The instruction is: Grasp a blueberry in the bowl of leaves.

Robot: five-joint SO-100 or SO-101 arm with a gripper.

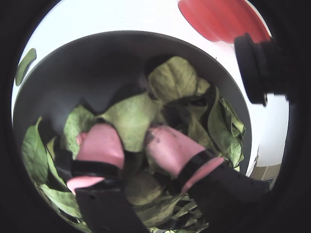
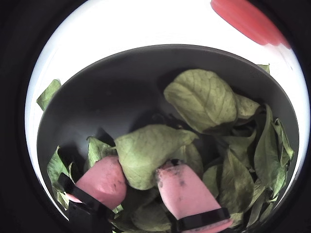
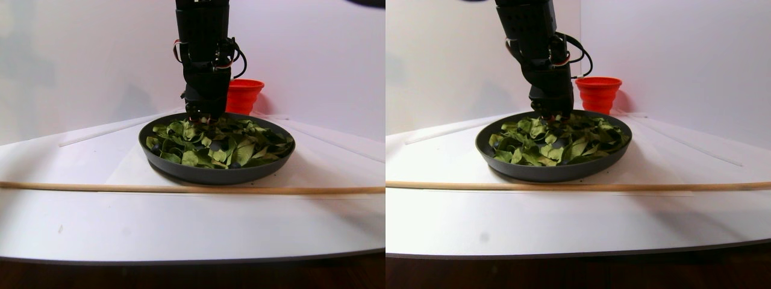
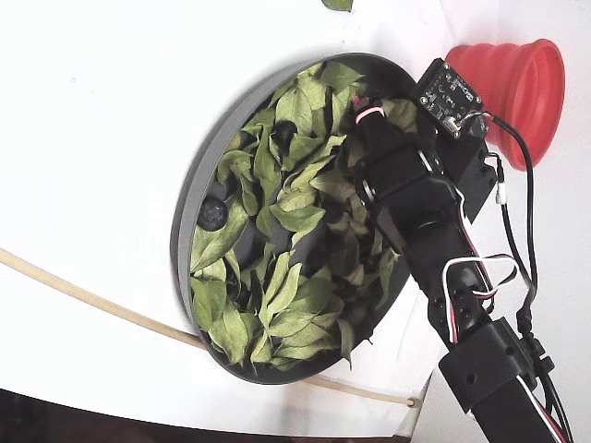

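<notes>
In both wrist views the gripper (image 2: 141,187) is sitting low among the leaves (image 2: 204,99), with its two pink fingertips (image 2: 102,182) standing apart and a broad pale leaf (image 2: 148,153) lying across the gap between them. The jaws are parted and are enclosing no berry; the fingertips are touching leaves only.

Beyond the fingertips, the bare dark floor of the bowl (image 2: 112,92) is showing, then its far rim, then white table and the edge of the red cup (image 2: 250,22).

No blueberry is showing in either wrist view. In the fixed view, two dark round objects, judged to be blueberries, are lying in the bowl (image 4: 189,198): one blueberry (image 4: 213,214) near the rim on the left of that view, a second blueberry (image 4: 284,132) higher up among the leaves. The gripper (image 4: 367,114) is working at the upper right edge of the leaf bed, beside the red cup (image 4: 517,78). Both berries are therefore lying to the left of the tool in that view, the upper one being nearer.

The stereo pair view is showing the arm (image 3: 205,54) standing nearly upright over the back of the bowl (image 3: 217,173).

The coming move is judged to require lifting clear of the leaves and travelling across the bowl toward the nearer berry.
</notes>
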